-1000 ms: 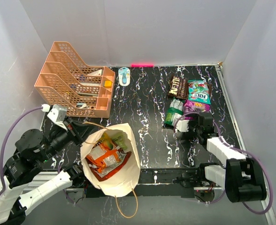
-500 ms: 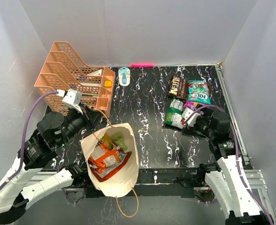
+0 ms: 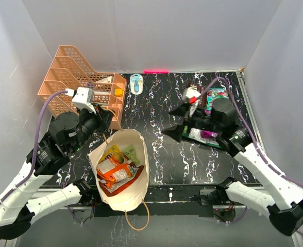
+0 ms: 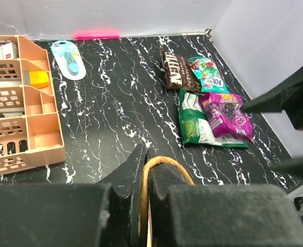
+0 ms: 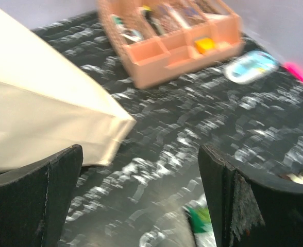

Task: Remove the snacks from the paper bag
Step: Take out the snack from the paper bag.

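Observation:
The beige paper bag (image 3: 124, 198) stands open at the near left and also shows in the right wrist view (image 5: 38, 118). An orange-red packet (image 3: 115, 174) and yellow-green packets (image 3: 121, 153) lie inside it. My left gripper (image 3: 104, 131) is shut on the bag's brown cord handle (image 4: 164, 163) at its far rim. My right gripper (image 3: 176, 122) hangs open and empty above the table between the bag and the snack pile. On the table lie a dark brown bag (image 4: 176, 71), a teal-green packet (image 4: 209, 73), a purple pouch (image 4: 226, 113) and a green packet (image 4: 192, 119).
A peach tiered tray rack (image 3: 82, 92) stands at the far left, close behind my left gripper. A small blue-and-white object (image 3: 136, 83) lies near the back wall. White walls enclose the table on three sides.
My right arm has lifted off the snack pile and swung left toward the bag, jaws open. My left arm has moved toward the back wall with the handle.

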`<state>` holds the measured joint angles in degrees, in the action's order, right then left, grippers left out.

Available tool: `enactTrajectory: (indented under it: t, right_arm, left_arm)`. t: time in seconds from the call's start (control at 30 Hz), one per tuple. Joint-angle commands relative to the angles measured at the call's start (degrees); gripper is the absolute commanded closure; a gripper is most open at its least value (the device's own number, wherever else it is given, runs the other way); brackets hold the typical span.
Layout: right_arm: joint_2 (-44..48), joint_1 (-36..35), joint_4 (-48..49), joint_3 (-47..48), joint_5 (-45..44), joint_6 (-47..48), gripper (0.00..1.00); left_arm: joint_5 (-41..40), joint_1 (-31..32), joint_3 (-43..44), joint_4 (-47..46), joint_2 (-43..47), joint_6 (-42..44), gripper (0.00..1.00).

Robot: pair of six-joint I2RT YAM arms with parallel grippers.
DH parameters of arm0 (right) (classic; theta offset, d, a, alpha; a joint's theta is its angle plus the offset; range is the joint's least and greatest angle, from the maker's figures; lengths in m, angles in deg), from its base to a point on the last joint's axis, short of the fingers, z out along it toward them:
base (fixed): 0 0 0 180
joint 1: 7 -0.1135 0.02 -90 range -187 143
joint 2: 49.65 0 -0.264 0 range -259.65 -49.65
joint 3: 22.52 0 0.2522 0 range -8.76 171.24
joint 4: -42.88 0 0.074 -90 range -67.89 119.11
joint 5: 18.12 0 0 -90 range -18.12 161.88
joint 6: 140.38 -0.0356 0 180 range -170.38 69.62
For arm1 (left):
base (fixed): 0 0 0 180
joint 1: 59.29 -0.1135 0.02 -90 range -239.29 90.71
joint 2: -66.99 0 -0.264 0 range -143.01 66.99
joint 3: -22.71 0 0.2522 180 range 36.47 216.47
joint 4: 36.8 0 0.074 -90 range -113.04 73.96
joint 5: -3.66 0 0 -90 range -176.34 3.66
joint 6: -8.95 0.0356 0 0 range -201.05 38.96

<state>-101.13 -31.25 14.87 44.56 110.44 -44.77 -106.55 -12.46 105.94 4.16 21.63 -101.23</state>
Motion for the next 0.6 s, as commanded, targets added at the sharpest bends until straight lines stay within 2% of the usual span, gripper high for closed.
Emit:
enactTrajectory:
  t: [0.0,0.17,0.33,0.4,0.47,0.57]
  right_arm:
    - [-5.00,-16.04,3.78,10.48,-7.12,-14.49,0.02]
    - [-10.50,-34.63,4.42,18.19,-19.10,-12.43,0.02]
    - [-16.21,-45.73,3.43,21.99,-23.38,-7.03,0.02]
    - [-18.45,-51.41,2.98,21.76,-30.12,-1.98,0.02]
    - [-20.93,-53.51,1.49,22.11,-34.29,2.02,0.04]
    - [-25.32,-53.71,-3.44,25.50,-39.26,5.39,0.31]
  left_arm:
    - [-1.14,-0.18,0.41,-1.22,-0.41,-1.62,0.99]
    - [-6.88,-0.17,4.97,-0.11,-2.46,-0.29,1.00]
    - [-8.37,-0.20,5.72,-0.37,-2.63,0.67,1.00]
    - [-8.53,-0.18,5.59,-0.67,-2.58,0.67,1.00]
    - [-8.30,-0.21,5.60,-0.75,-2.47,0.59,1.00]
    - [-8.46,-0.16,5.42,-0.81,-1.82,0.50,1.00]
